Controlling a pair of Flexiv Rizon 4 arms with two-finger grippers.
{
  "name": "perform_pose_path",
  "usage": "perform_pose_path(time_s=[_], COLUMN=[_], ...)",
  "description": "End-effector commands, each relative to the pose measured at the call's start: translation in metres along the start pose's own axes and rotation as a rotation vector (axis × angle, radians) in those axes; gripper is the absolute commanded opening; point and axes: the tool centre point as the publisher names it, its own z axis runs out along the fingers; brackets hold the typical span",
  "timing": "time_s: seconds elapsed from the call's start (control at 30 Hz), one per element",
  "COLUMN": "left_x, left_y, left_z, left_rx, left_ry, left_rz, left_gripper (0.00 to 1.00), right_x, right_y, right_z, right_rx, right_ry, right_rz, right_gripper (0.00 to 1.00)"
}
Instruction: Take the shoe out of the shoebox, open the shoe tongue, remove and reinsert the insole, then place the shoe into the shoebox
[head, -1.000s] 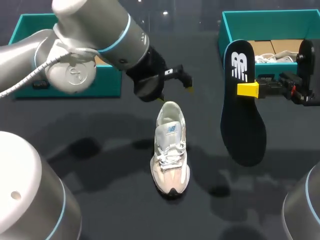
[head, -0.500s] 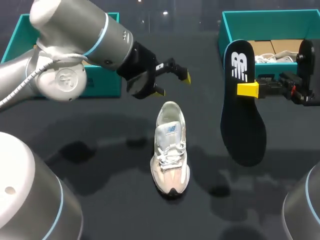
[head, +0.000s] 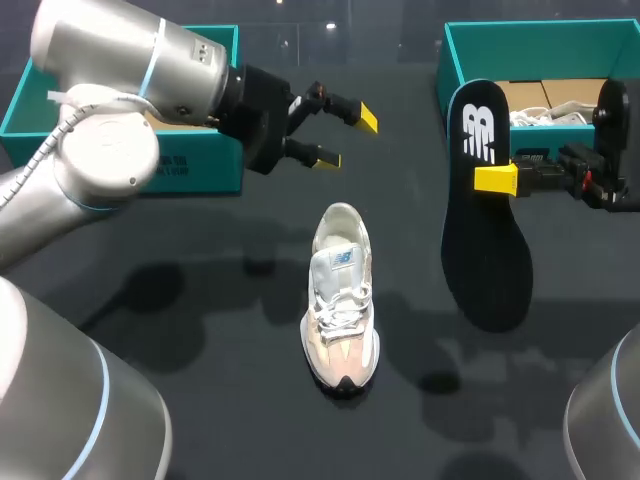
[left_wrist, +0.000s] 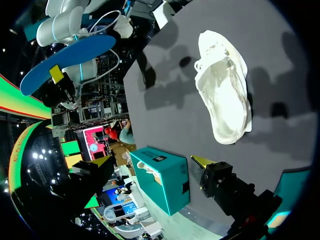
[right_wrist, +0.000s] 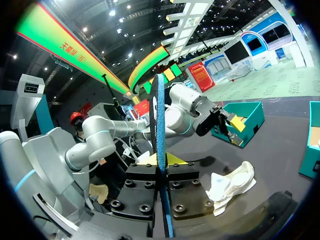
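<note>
A white and beige shoe (head: 340, 300) lies on the dark table, toe toward the front edge, with no gripper touching it. My left gripper (head: 343, 137) hovers open behind and left of the heel, near the left teal shoebox (head: 190, 165). In the left wrist view the shoe (left_wrist: 222, 95) lies well ahead of the open gripper (left_wrist: 152, 161). My right gripper (head: 497, 180) is shut on the dark insole (head: 485, 230), which hangs upright right of the shoe. The right wrist view shows that insole (right_wrist: 161, 150) edge-on, clamped in my right gripper (right_wrist: 161, 162), with the shoe (right_wrist: 230, 187) beyond.
A second teal shoebox (head: 540, 40) stands at the back right with cardboard and something white (head: 550, 112) inside. The right box sits just ahead of my left gripper in its wrist view.
My left arm has drawn back and to the left, away from the shoe's heel toward the left box, gripper still open. The right arm and the insole have not moved.
</note>
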Motion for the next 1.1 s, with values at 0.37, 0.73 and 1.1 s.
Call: perform_pose_path(time_s=[0.37,0.73,1.1], left_x=[-0.007,-0.027,-0.028], left_y=[0.005,0.015,0.016], left_z=[-0.005,-0.025,-0.026], left_rx=[-0.021,-0.071,-0.075], left_ry=[-0.183,-0.327,-0.337], left_rz=[-0.081,-0.174,-0.182], left_gripper=[1.00,1.00,1.00], right_x=[-0.016,-0.089,-0.089], right_y=[0.018,0.057,0.057], right_z=[0.004,0.009,0.009], right_rx=[-0.003,0.023,0.023], right_ry=[0.014,0.071,0.071], right_rz=[0.012,0.162,0.162], right_gripper=[0.00,0.00,0.00])
